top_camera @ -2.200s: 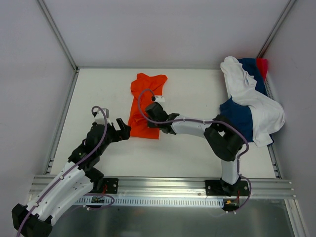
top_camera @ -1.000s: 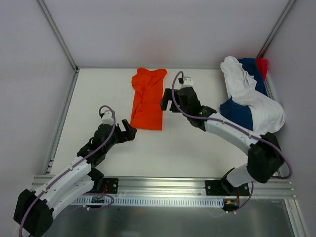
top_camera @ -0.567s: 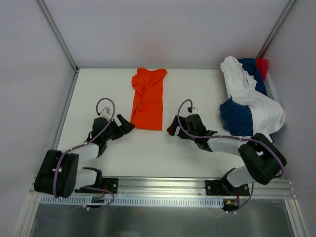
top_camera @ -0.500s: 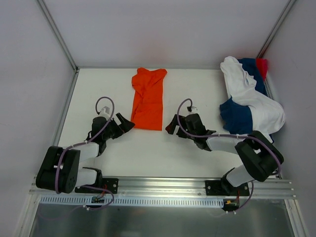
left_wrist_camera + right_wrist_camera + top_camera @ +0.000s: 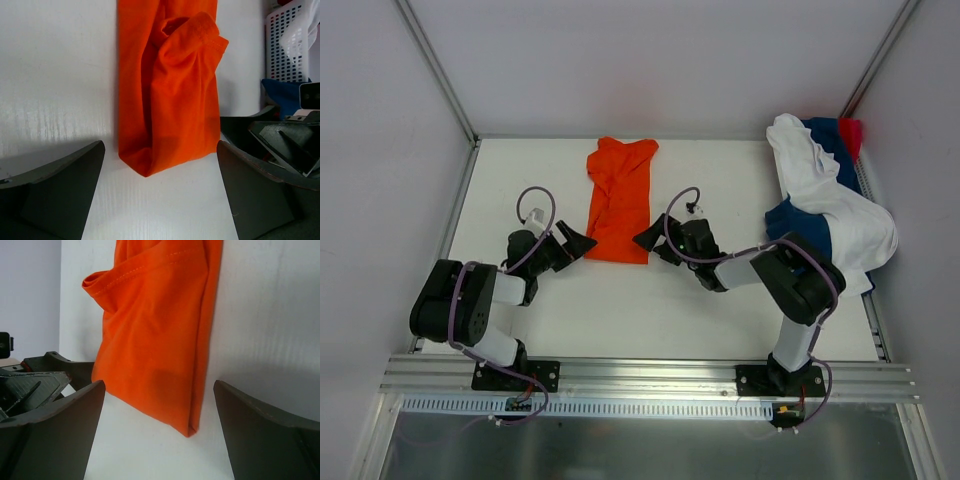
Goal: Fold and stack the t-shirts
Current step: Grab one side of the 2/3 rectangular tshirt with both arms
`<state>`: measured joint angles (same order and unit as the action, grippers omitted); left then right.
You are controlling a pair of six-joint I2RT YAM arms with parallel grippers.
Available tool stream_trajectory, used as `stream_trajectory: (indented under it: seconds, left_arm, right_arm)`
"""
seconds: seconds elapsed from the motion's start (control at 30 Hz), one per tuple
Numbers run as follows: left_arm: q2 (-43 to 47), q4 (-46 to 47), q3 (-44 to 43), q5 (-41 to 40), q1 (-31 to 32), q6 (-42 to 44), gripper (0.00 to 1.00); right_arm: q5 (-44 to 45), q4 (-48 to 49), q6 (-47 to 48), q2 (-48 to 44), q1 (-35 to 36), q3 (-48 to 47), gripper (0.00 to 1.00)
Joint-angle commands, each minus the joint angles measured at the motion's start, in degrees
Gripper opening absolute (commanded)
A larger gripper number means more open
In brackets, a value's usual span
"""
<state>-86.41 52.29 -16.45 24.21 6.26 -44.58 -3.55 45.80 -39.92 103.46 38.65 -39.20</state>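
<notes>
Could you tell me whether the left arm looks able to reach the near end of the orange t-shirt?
Probably yes: the left gripper is open right beside the near corner of the orange t-shirt, nothing between them; the right gripper sits at the opposite corner, clear of its path.

Folded t-shirt (image 5: 620, 200) flat on worktop (image 5: 520, 180), 12 o'clock of centre, long axis 12–6. Its near end lies between the tools: left tool (image 5: 582, 243) just beside at 8 o'clock, right tool (image 5: 646, 240) at 4 o'clock. Heap of t-shirts (image 5: 830, 210) at the worktop's 2 o'clock corner, well apart, by a basket (image 5: 285, 45).
</notes>
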Motion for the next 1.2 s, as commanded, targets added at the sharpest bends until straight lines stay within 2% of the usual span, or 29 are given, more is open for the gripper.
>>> stream_trajectory:
  seconds: [0.0, 0.4, 0.47, 0.7, 0.87, 0.97, 1.0, 1.03, 1.1, 1.13, 1.17]
  left_arm:
    - [-4.63, 4.38, -0.6, 2.51, -0.72, -2.17, 0.98]
    - [-7.11, 6.95, 0.62, 3.48, -0.9, -3.24, 0.92]
    - [-7.02, 7.03, 0.89, 3.39, -0.9, -3.32, 0.9]
    - [-6.93, 7.56, 1.68, 3.57, -0.9, -3.85, 0.85]
    - [-6.66, 7.56, 2.03, 3.83, -0.99, -4.03, 0.79]
    - [-6.66, 7.65, 2.03, 4.18, -0.9, -3.94, 0.67]
    - [-6.66, 7.74, 2.03, 4.44, -0.9, -3.94, 0.51]
    - [-7.01, 7.74, 2.03, 4.62, -0.9, -4.03, 0.38]
    - [-7.19, 7.74, 1.95, 5.15, -0.99, -4.11, 0.22]
    - [-7.45, 7.39, 1.86, 5.24, -0.9, -4.2, 0.03]
    - [-7.46, 6.6, 1.25, 5.24, -0.9, -4.12, 0.0]
  right_arm:
    - [-0.67, 0.61, -3.58, 4.2, 1.16, -1.05, 0.95]
    - [3.2, 0.25, -5.25, 4.03, 5.02, 1.67, 0.77]
    - [5.11, 0.25, -5.6, 3.68, 6.08, 2.81, 0.72]
    - [8.12, -0.71, -6.22, 2.8, 8.98, 4.48, 0.46]
    - [8.82, -1.68, -6.22, 2.8, 9.51, 4.22, 0.39]
    - [9.26, -2.12, -6.13, 2.8, 9.86, 4.05, 0.37]
    - [9.44, -2.21, -6.22, 2.89, 10.04, 4.04, 0.37]
    - [9.53, -2.12, -6.22, 2.89, 10.04, 4.13, 0.37]
    - [9.97, -2.21, -6.13, 2.71, 10.21, 4.22, 0.33]
    - [10.14, -2.21, -6.05, 2.54, 10.3, 4.57, 0.28]
    - [10.23, -2.21, -5.87, 2.45, 10.3, 4.66, 0.13]
